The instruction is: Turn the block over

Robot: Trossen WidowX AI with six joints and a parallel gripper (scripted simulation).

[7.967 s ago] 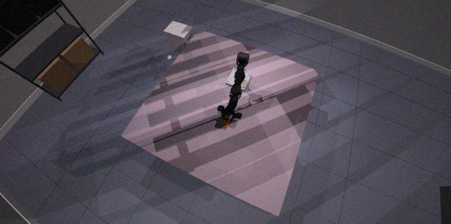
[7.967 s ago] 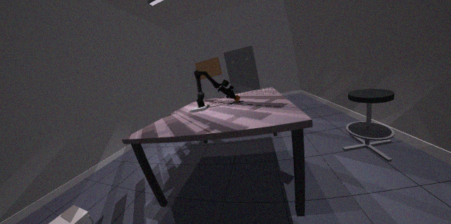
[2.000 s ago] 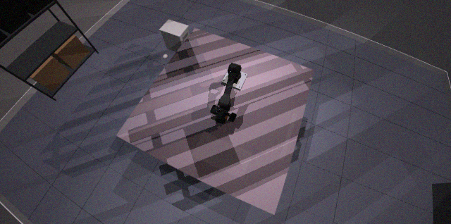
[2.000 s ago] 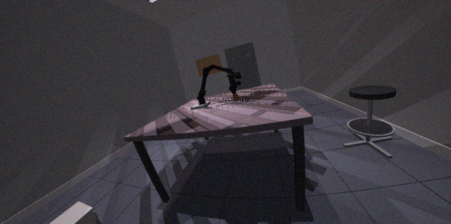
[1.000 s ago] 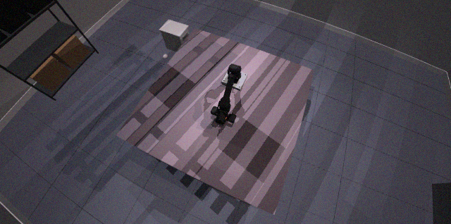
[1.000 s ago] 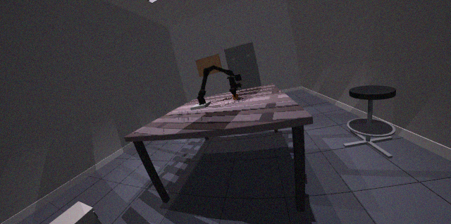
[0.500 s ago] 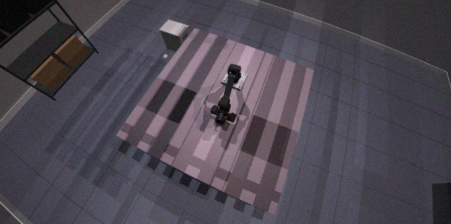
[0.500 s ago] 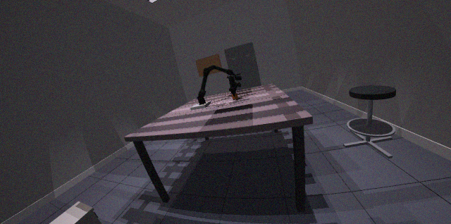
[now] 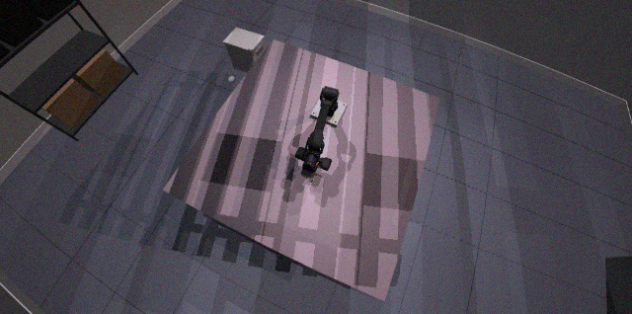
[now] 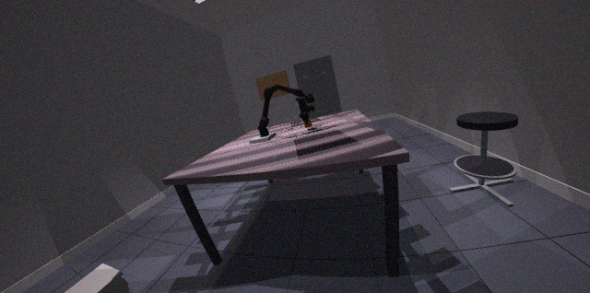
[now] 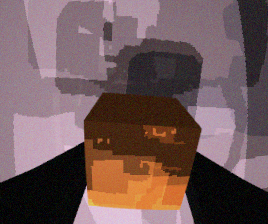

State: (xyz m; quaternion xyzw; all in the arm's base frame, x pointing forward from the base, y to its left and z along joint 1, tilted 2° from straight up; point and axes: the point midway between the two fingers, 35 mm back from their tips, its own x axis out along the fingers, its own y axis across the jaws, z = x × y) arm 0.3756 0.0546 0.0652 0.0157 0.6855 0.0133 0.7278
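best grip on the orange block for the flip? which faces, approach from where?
Grip the block on its two opposite vertical side faces, coming straight down from above. It is a flat-sided cube, so parallel faces suit the jaws. The gripper already grips it this way above the table.
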